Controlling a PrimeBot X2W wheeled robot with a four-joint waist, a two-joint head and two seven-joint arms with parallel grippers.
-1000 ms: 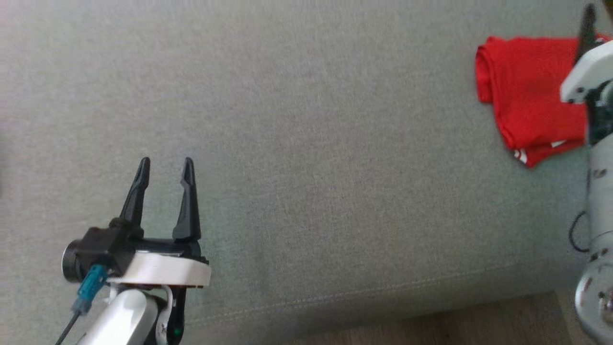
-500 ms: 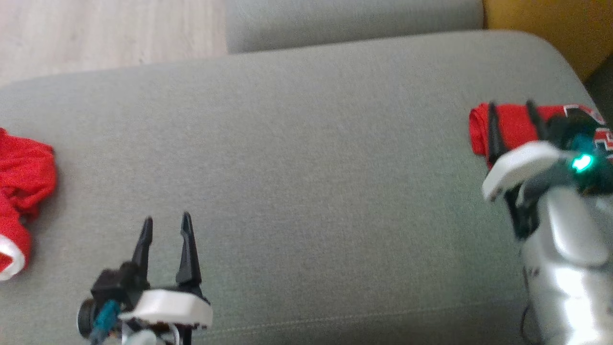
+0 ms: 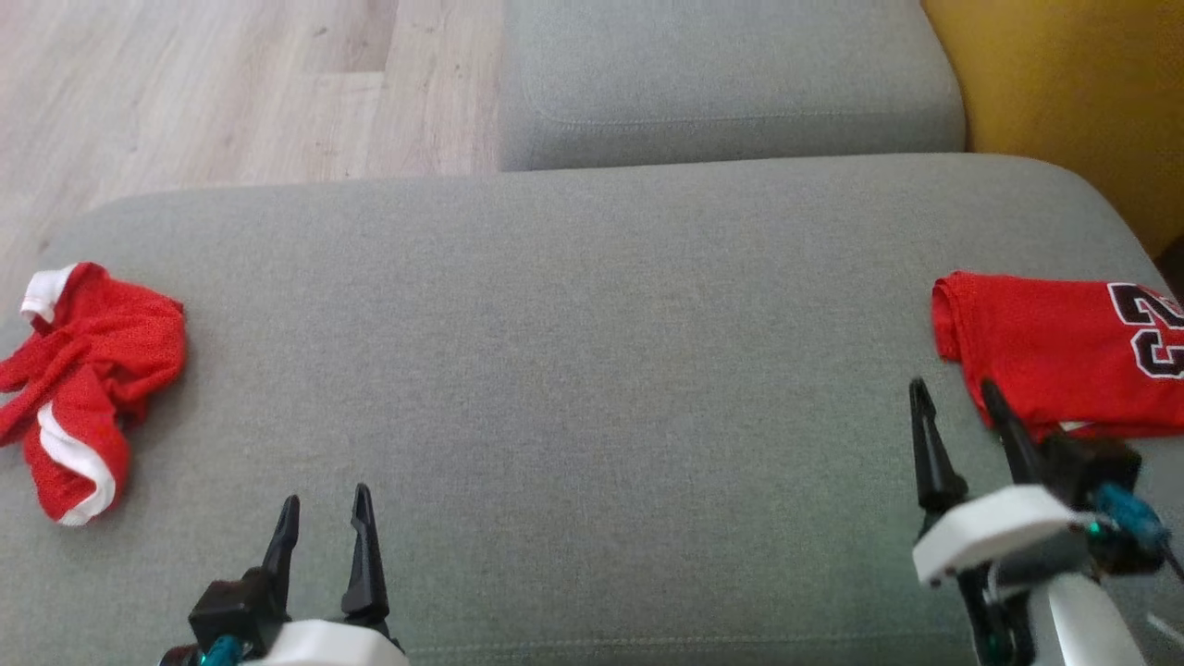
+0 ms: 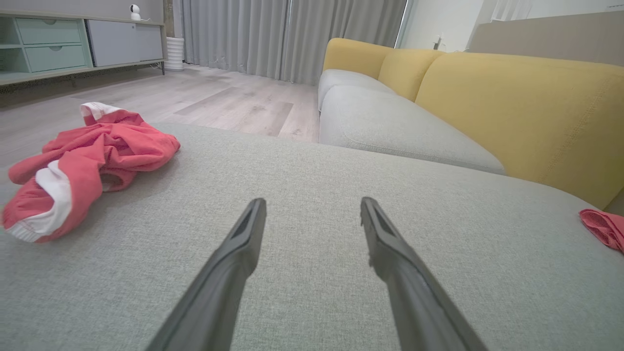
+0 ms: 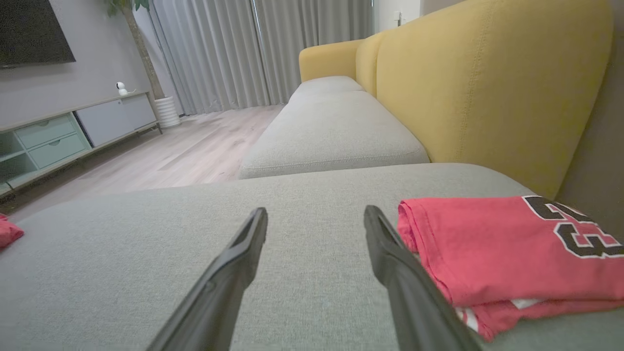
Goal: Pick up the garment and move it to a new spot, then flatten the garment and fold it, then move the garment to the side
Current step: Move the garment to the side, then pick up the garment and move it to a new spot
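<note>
On the grey sofa cushion [image 3: 592, 370], a folded red jersey [image 3: 1045, 351] lies at the right edge of the frame and looks finished. A crumpled red garment [image 3: 83, 379] at far left seems untouched, every step remaining. Left tool [image 3: 326, 495] and right tool [image 3: 953, 385] gape wide, holding nothing.

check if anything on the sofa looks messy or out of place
The red garment with white trim lies crumpled in a heap at the left edge of the grey cushion. The red numbered jersey on the right is neatly folded. Nothing looks spilled or damaged.
</note>
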